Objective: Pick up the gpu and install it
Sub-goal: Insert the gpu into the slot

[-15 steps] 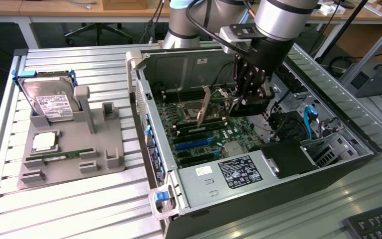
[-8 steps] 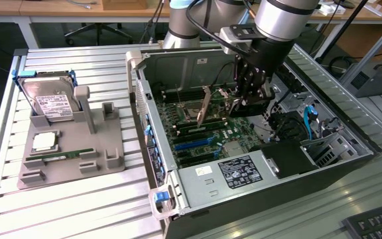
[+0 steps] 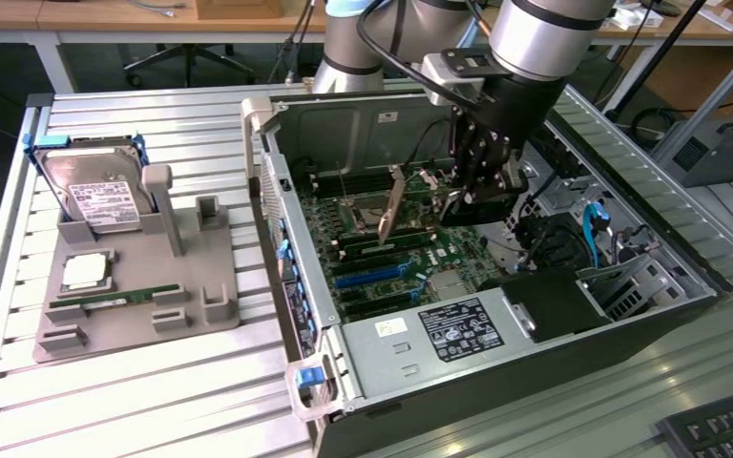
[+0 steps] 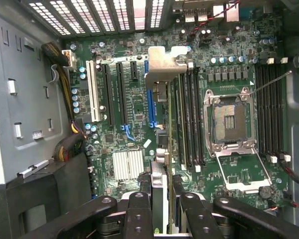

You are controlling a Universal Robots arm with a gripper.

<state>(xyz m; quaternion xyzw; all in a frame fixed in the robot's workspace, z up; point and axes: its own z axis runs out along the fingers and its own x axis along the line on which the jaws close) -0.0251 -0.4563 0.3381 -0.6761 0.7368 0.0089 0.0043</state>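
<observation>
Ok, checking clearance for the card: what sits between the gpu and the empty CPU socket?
In the wrist view, a bank of long black memory slots lies between the gpu and the CPU socket.

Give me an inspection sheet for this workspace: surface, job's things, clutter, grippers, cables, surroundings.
Surface: ribbed metal table.
Job's things: thin green graphics card with silver bracket, held edge-on inside the open black computer case, above the green motherboard.
Clutter: grey parts holder carrying a silver hard drive with white label, a square silver processor and a narrow green memory stick; black keyboard at the corner.
Grippers: black gripper, shut on the card's edge.
Cables: blue cable inside the case.
Surroundings: wooden desks, grey box on the floor.
</observation>
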